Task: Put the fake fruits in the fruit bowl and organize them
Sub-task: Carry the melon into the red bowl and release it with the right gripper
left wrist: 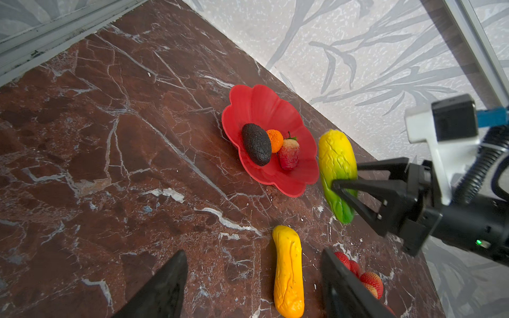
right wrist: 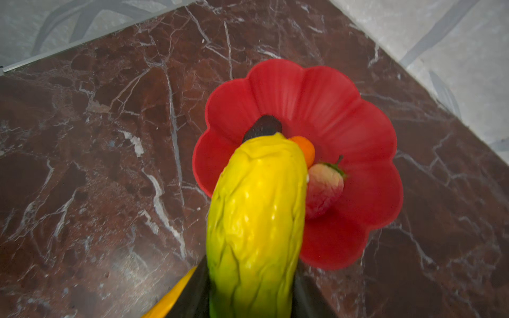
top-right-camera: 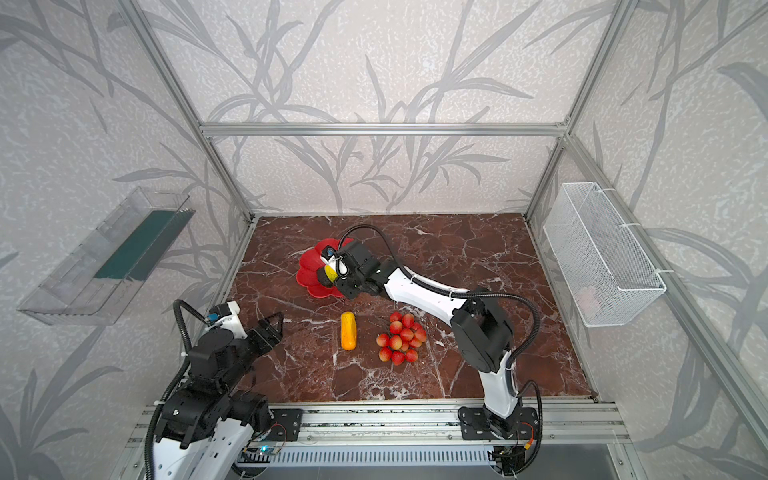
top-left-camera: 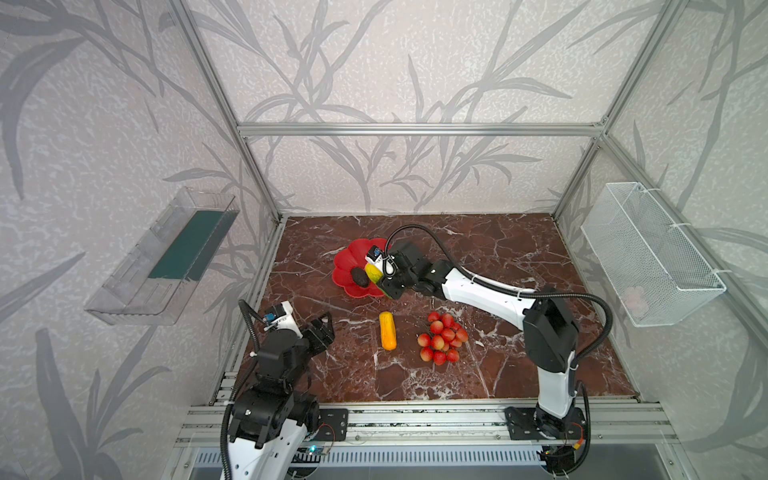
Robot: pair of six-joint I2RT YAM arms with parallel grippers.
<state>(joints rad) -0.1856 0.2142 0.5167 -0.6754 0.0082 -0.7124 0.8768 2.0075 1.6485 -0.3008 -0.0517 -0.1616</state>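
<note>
Grips the yellow-green oblong fruit (right wrist: 256,214) in the right hand (left wrist: 345,176), partly closed across its green lower half, with the yellow tip pointing out ahead. Carries it lifted off the bench (top-left-camera: 498,257) and poised at the rim of the red fruit bowl (left wrist: 264,104), in the far left part of the bench. Probably takes it by the tail end so as to lay it down lengthways without knocking what lies inside. In the bowl already: a dark avocado (left wrist: 256,148), a tiny orange (left wrist: 275,140) and a strawberry (left wrist: 288,154), huddled touching at the centre (bare red petals all round them). Reaches low and nearly level across the middle, wrist angled toward the bowl. Parks the left hand (top-left-camera: 328,330) empty and wide open by the front left corner, out of the way. Leaves between bowl and front edge the yellow-orange oblong fruit (top-left-camera: 387,330) and, near it toward the right, the bunch of small red balls (top-left-camera: 442,337), neither yet in the bowl
</note>
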